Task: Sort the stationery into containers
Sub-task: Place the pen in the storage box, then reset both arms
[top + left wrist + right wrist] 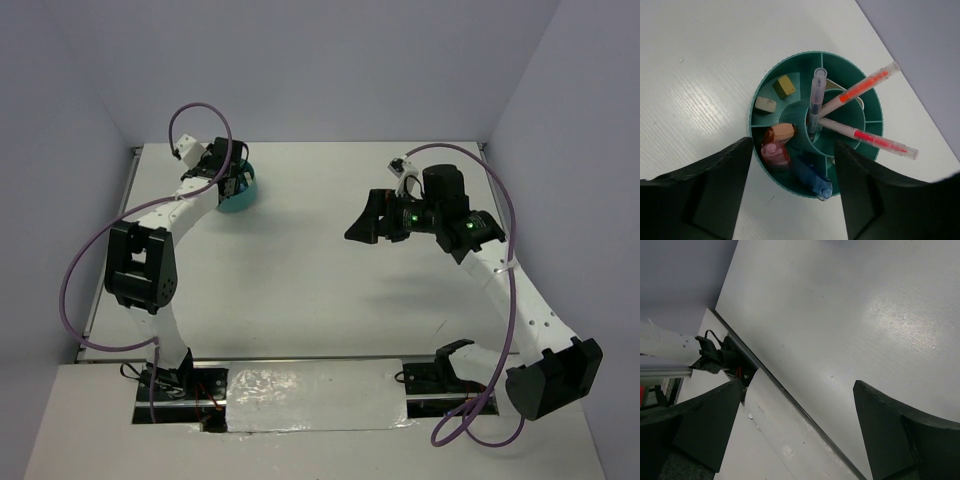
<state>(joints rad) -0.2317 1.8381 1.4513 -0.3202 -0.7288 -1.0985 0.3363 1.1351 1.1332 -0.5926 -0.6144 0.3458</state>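
Note:
The round teal container (243, 198) stands at the far left of the table, and my left gripper (228, 180) hangs directly over it. In the left wrist view the container (840, 70) holds two orange pens (862, 86) and a dark pen (816, 95) in its central cup. Its ring holds a tan eraser (784, 86), a white eraser (765, 104), an orange marker (781, 132), a pink marker (774, 153) and a blue marker (812, 177). The left gripper (792, 200) is open above the blue marker, holding nothing. My right gripper (366, 222) (797, 435) hovers open and empty over mid-table.
Grey walls close off the table at the back and both sides. A foil-covered strip (310, 395) runs between the two arm bases at the near edge. The right wrist view shows that strip (785, 440) and a cabled base mount (715, 357).

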